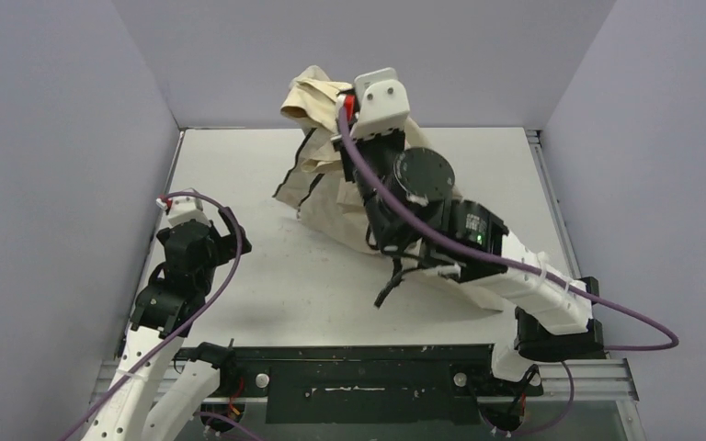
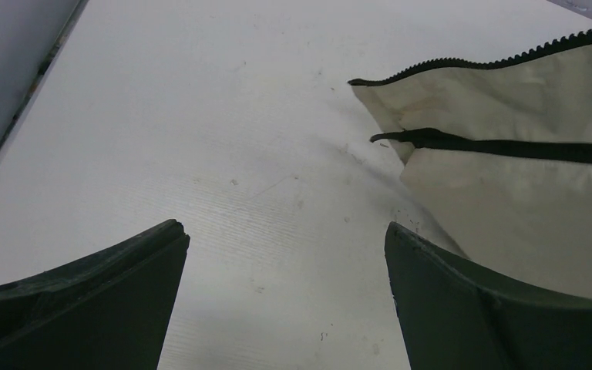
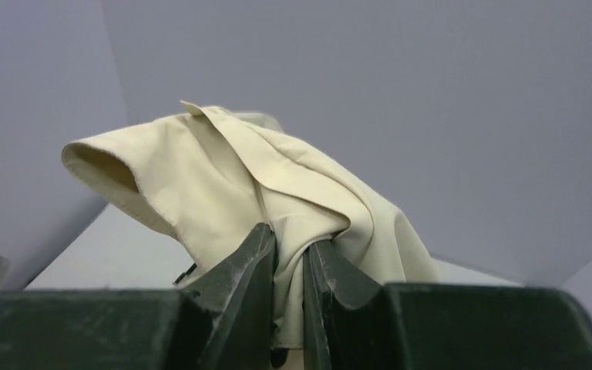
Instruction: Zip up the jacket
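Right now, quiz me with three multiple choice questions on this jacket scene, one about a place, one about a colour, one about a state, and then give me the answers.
1. Where is the left gripper?
A. Over bare table, beside the jacket
B. Clamped on the collar
C. Under the cloth

2. What colour are the jacket's zipper teeth?
A. Silver
B. Black
C. Red

3. How is the right gripper?
A. Open over the table
B. Shut on nothing
C. Shut on jacket cloth, held up

Answers:
1 A: the left wrist view shows the jaws wide apart with only table between them.
2 B: the toothed edge is black against the cream cloth.
3 C: the right wrist view shows cloth pinched between the jaws and draping above them.
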### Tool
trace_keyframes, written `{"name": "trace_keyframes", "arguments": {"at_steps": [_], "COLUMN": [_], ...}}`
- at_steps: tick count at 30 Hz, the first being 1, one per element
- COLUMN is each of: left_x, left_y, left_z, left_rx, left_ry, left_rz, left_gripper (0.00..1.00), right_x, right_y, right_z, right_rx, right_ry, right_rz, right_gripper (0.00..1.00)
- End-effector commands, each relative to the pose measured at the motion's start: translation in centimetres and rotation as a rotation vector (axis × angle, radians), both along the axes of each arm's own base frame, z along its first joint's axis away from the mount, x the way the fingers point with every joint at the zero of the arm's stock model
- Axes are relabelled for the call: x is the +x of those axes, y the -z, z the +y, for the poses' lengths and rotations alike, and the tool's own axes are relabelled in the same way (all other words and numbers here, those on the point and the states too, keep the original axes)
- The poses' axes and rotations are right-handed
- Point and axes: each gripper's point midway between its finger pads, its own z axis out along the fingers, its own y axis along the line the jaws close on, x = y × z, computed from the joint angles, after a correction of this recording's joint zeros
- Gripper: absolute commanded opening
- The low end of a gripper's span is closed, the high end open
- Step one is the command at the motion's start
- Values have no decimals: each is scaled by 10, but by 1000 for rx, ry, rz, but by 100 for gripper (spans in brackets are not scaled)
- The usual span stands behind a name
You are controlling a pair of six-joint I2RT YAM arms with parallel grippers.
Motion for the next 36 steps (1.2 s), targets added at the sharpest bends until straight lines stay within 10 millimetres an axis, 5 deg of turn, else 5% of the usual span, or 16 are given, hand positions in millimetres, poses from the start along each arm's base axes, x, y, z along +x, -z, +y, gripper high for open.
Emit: {"name": "trace_keyframes", "arguments": {"at_steps": [1,20,25,31,36], "left_x": [2,-10,-22,-25,-17], "left_y": [-13,-31,-46,-48,-40], "left_z": [4,10,18,19,15], "left_rx": [-14,-36,-59,-64,-51], "left_ry": [-32,-45,-73,-75,-59], "left_rz": [-54,-140,-224,-248,-197], "left_gripper": [97,97,96,96,96], "right_x": [-60,-134,-126,-91,-74], "right_y": [-59,-81,-86,-66,-43], "right_z": [-46,-61,-78,-92,-79], "right_rx": [-1,-70,-11,54,5], "right_ry": [134,-92,-100,-52,8], "right_rz": [-98,-89,-100,-63,-49], "right_gripper": [0,0,0,0,0]}}
